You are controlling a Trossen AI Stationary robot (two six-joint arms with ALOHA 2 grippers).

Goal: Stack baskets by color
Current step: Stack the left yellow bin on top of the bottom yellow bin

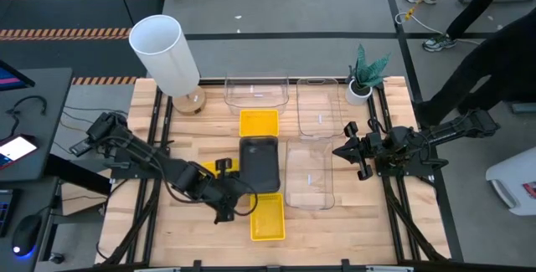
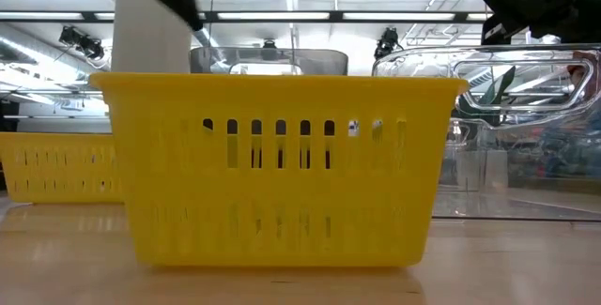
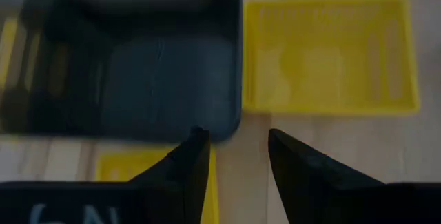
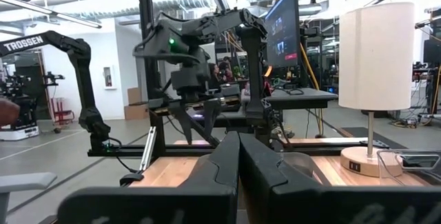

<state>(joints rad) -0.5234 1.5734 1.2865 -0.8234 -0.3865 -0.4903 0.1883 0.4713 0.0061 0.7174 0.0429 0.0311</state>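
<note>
A dark grey basket [image 1: 260, 165] stands on the table's middle, with one yellow basket [image 1: 259, 123] on its far side and another yellow basket [image 1: 268, 218] on its near side. A third yellow basket [image 1: 208, 171] shows partly under my left arm. Three clear baskets [image 1: 310, 176] [image 1: 322, 105] [image 1: 256, 92] rest to the right and at the far edge. My left gripper [image 3: 238, 148] hovers open just off the grey basket's near corner [image 3: 220, 124], between it and the near yellow basket [image 3: 331, 55]. My right gripper [image 4: 239, 141] is shut and raised at the table's right side [image 1: 347, 149].
A tall white cylinder lamp [image 1: 163, 50] stands at the far left corner and a small potted plant [image 1: 364, 75] at the far right. In the low view the near yellow basket [image 2: 282, 169] fills the foreground. People stand beyond the table's far right.
</note>
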